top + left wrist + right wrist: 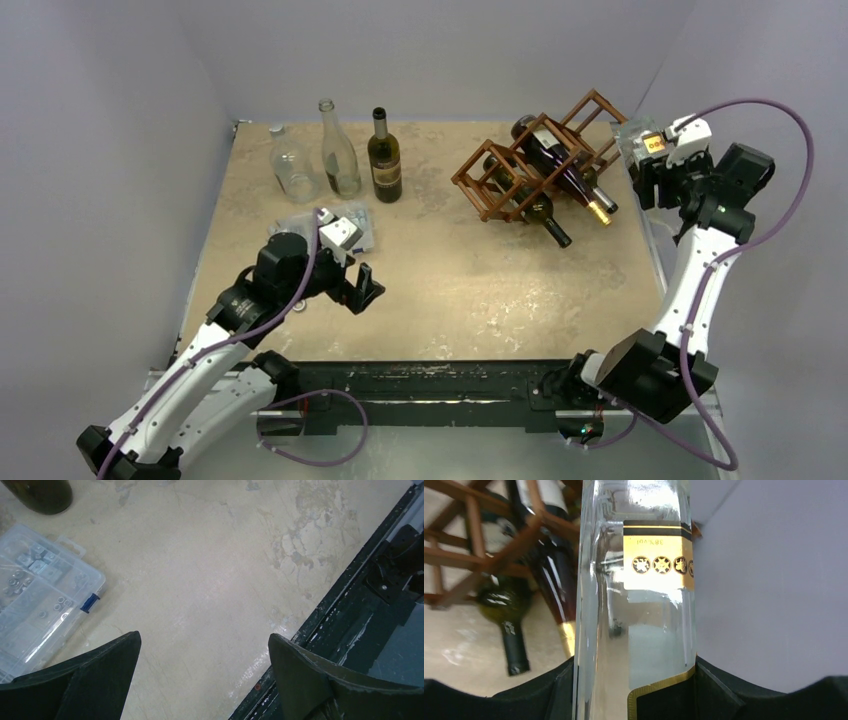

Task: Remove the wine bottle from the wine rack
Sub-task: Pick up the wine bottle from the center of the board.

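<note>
My right gripper (634, 662) is shut on a clear glass wine bottle (639, 605) with a gold and black label. It holds the bottle (632, 135) in the air just past the right end of the reddish-brown wine rack (530, 165). I cannot tell whether the bottle touches the rack (474, 540). Three dark bottles lie in the rack, one with a gold foil neck (578, 185) and one with a black cap (545, 215). My left gripper (365, 290) hangs open over bare table near the front edge, with nothing between its fingers (115, 660).
Three bottles stand upright at the back left: a wide clear one (293, 165), a tall clear one (340, 150) and a dark green one (384, 155). A clear plastic compartment box (40, 590) lies beside my left wrist. A black rail (430, 375) runs along the near edge. Walls close in behind and on both sides.
</note>
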